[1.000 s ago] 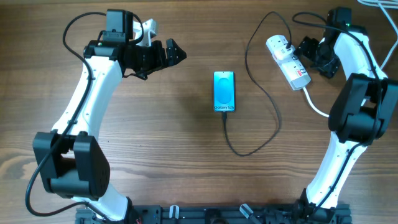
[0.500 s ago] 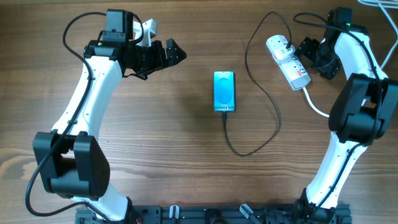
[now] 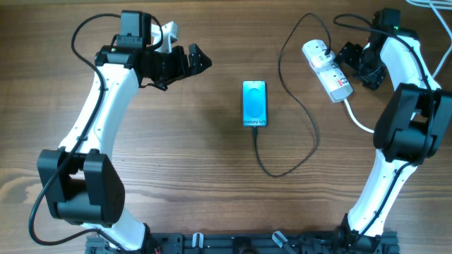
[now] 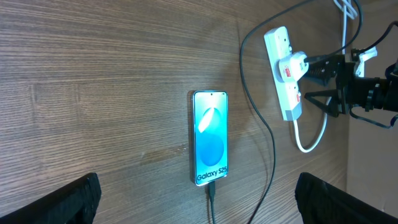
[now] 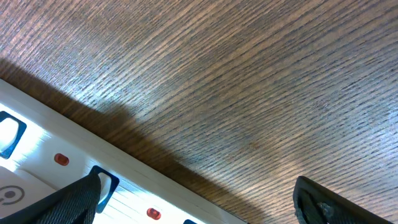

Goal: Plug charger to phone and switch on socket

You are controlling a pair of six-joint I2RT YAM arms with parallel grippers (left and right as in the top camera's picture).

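Note:
The phone (image 3: 255,103) lies flat mid-table with its cyan screen up; it also shows in the left wrist view (image 4: 210,137). The black charger cable (image 3: 311,127) runs from the socket in a loop to the phone's near short edge, where its connector (image 4: 211,189) sits in the port. The white socket (image 3: 327,69) lies at the back right with an adapter plugged in; its red switches show in the right wrist view (image 5: 61,159). My right gripper (image 3: 351,58) is open, just beside the socket. My left gripper (image 3: 189,62) is open and empty at the back left.
The socket's thick white cord (image 3: 359,120) curves off toward my right arm. More white cable (image 3: 431,5) lies at the back right corner. Bare wooden tabletop (image 3: 183,155) surrounds the phone.

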